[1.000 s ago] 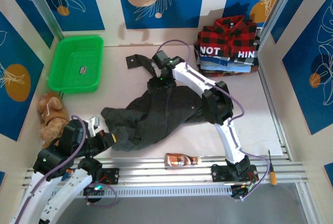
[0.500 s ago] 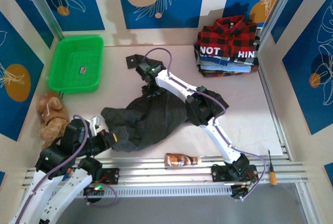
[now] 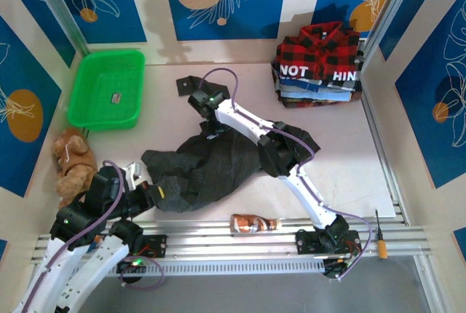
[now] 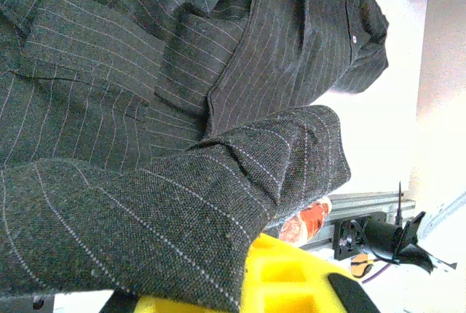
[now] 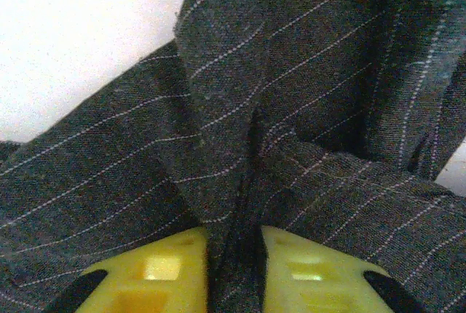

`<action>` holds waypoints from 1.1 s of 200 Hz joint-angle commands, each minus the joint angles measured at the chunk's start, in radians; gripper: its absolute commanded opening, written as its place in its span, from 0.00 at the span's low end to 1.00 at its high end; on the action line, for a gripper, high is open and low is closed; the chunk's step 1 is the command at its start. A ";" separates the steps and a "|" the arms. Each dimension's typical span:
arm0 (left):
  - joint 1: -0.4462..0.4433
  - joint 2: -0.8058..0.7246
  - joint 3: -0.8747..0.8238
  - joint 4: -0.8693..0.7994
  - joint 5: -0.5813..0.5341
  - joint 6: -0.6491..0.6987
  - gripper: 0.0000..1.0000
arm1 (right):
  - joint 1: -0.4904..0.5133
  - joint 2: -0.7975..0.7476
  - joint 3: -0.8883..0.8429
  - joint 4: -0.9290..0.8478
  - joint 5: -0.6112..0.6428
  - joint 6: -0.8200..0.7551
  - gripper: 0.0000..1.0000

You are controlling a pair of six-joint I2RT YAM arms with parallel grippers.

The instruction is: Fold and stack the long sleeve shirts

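Bench, top view. Green plastic basket (image 3: 106, 54) sits at the far left of the table (image 3: 349, 153). It holds one small dark flat item (image 3: 115, 97), too small to identify; the rest of the basket floor is bare.

Charcoal pinstriped shirt (image 3: 211, 167) lies crumpled mid-table, unfolded, well apart from the basket.

Far right corner holds a stack of folded garments. The red-and-black plaid shirt (image 3: 320, 45) is on top, with white lettering (image 3: 313, 73) across it, with pale blue layers beneath.

Right gripper (image 5: 233, 255) is at the far edge of the charcoal pinstriped shirt. Its yellow fingers (image 5: 164, 269) are drawn together with a ridge of the striped cloth pinched between them.

Left gripper (image 3: 156, 193) is at the shirt's near-left end with its jaws together. In the left wrist view a thick roll of the striped fabric lies across the yellow finger (image 4: 291, 280), so it is gripped there.

Other items: a brown plush bear (image 3: 71, 161) left of the shirt, just beside the left arm. A small bottle (image 3: 255, 223) lies on the front rail, and a screwdriver (image 3: 378, 239) sits at the rail's right end.
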 commanded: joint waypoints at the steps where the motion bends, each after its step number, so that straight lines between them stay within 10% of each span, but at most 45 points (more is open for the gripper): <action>1: -0.007 0.000 -0.017 0.034 0.008 -0.009 0.00 | -0.001 -0.010 0.030 -0.033 -0.006 0.016 0.00; 168: -0.006 0.135 -0.024 0.286 0.008 -0.003 0.01 | -0.117 -0.174 -0.040 0.021 -0.066 0.033 0.00; 220: -0.006 0.179 -0.040 0.325 0.024 0.016 0.00 | -0.112 -0.101 0.037 -0.012 -0.123 0.070 0.23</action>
